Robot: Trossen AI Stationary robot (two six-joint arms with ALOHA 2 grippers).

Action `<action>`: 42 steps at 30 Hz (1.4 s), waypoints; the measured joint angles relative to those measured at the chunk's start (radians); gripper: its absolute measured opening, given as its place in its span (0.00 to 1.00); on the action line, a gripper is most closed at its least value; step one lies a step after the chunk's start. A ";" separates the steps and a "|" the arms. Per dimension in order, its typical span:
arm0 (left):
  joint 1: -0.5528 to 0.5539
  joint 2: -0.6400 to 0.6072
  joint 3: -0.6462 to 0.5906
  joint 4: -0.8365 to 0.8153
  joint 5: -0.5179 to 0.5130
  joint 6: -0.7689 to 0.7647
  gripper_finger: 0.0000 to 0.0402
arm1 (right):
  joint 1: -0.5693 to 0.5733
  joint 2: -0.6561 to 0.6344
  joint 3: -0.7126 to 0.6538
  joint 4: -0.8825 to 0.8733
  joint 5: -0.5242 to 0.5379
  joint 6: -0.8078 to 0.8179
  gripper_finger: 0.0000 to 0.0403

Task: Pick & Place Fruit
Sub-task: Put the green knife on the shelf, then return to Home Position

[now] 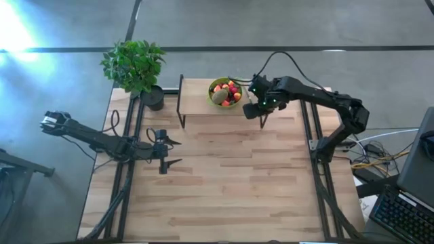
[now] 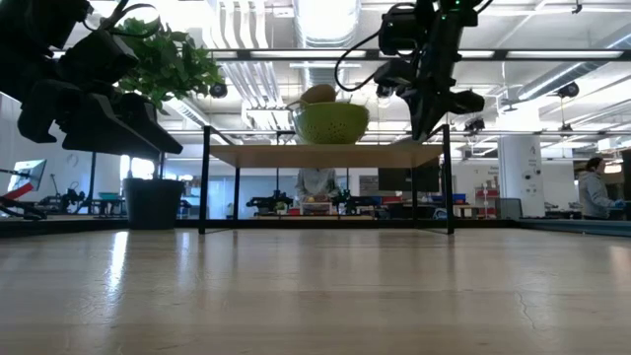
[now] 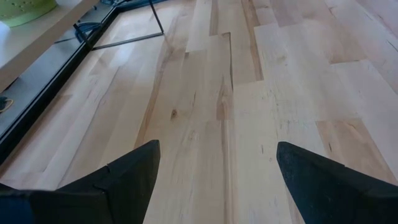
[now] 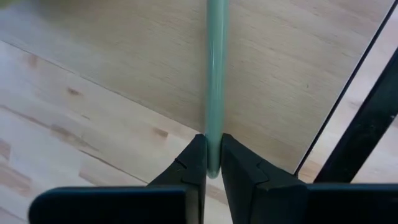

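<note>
The lime-green bowl (image 1: 225, 91) stands on a raised wooden shelf (image 1: 196, 102) at the table's far side. It holds small red, orange and yellow fruits (image 1: 233, 89) and the brown kiwi (image 1: 219, 97). The bowl also shows in the low view (image 2: 331, 122). My right gripper (image 1: 261, 110) is just to the right of the bowl, above the shelf's right end, shut on the knife's slim pale-green handle (image 4: 216, 74). My left gripper (image 1: 166, 152) is open and empty above the table's left side; its two fingers (image 3: 124, 180) stand wide apart. My right gripper pinches the pale-green handle near one end (image 4: 214, 146) between its two fingertips. The handle runs straight out ahead of the fingers, along them. It lies on the shelf. The knife's blade does not show in the wrist view.
A potted green plant (image 1: 135, 68) stands at the far left corner, beside the shelf. The shelf stands on thin black legs (image 2: 205, 177), with open space beneath it. The light wooden tabletop (image 1: 230, 183) spreads out toward the near edge. A person (image 2: 596, 187) is in the room beyond the table.
</note>
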 joint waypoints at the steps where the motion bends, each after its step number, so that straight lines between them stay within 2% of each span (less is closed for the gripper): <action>1: 0.000 0.000 0.000 0.000 0.000 0.000 0.82 | 0.000 0.000 0.000 0.000 0.000 -0.004 0.08; 5: 0.000 0.000 0.000 0.000 0.000 0.000 0.82 | -0.001 0.001 0.000 0.000 0.007 -0.005 0.11; 14: 0.000 0.000 0.000 0.000 0.000 0.000 0.82 | -0.001 0.001 -0.001 0.003 0.035 -0.009 0.10; 25: 0.000 0.000 0.000 0.000 0.000 0.000 0.82 | -0.001 0.001 -0.001 0.004 0.040 -0.017 0.26; 32: 0.000 0.000 0.000 0.000 0.000 0.000 0.82 | -0.001 -0.005 0.001 0.013 0.114 -0.047 0.33; 42: 0.000 0.000 0.000 0.000 0.000 0.000 0.82 | 0.038 -0.014 0.164 -0.006 0.122 -0.170 0.40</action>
